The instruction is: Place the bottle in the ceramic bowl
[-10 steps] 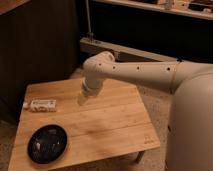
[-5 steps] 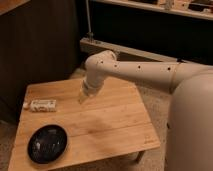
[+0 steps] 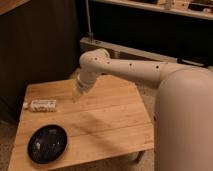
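Observation:
The bottle [image 3: 42, 105] lies on its side near the left edge of the wooden table [image 3: 110, 125], whitish with a pale label. The ceramic bowl [image 3: 47, 143], round and glossy black, sits at the table's front left, below the bottle. My gripper [image 3: 78, 93] hangs from the white arm above the table's middle back, to the right of the bottle and apart from it. It holds nothing that I can see.
A dark wall or cabinet stands behind the table on the left. A low shelf and ledge [image 3: 130, 50] run behind the arm. The robot's white body [image 3: 185, 120] fills the right side. Speckled floor shows under the table's right edge.
The gripper has shifted slightly left toward the bottle. The bottle and bowl have not moved.

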`<state>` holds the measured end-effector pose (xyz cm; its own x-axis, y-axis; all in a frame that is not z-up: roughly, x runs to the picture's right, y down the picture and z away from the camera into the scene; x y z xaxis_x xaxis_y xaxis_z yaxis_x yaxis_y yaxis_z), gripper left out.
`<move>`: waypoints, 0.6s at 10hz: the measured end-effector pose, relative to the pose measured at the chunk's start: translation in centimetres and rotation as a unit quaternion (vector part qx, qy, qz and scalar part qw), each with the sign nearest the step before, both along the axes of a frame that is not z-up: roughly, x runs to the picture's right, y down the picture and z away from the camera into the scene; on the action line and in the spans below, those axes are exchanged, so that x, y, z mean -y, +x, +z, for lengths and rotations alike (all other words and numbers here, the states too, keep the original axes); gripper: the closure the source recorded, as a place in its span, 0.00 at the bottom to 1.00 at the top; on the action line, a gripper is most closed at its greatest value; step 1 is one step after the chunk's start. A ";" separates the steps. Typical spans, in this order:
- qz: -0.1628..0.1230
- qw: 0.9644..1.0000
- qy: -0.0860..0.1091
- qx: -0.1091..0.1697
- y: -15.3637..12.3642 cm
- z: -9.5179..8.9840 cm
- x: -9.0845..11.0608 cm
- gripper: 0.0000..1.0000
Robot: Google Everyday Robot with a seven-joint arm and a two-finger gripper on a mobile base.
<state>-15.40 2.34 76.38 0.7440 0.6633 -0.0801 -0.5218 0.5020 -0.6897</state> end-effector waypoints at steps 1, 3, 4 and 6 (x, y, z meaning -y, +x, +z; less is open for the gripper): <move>-0.019 0.999 0.014 0.036 -1.8 0.4 0.2 0.35; -0.052 0.995 0.040 0.075 -4.3 0.4 0.3 0.35; -0.071 0.991 0.055 0.094 -6.2 -0.1 0.1 0.35; -0.107 0.984 0.080 0.121 -8.9 -0.8 -0.5 0.35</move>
<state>-24.34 2.80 75.60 0.8520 0.4800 0.2091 -0.2229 0.6939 -0.6847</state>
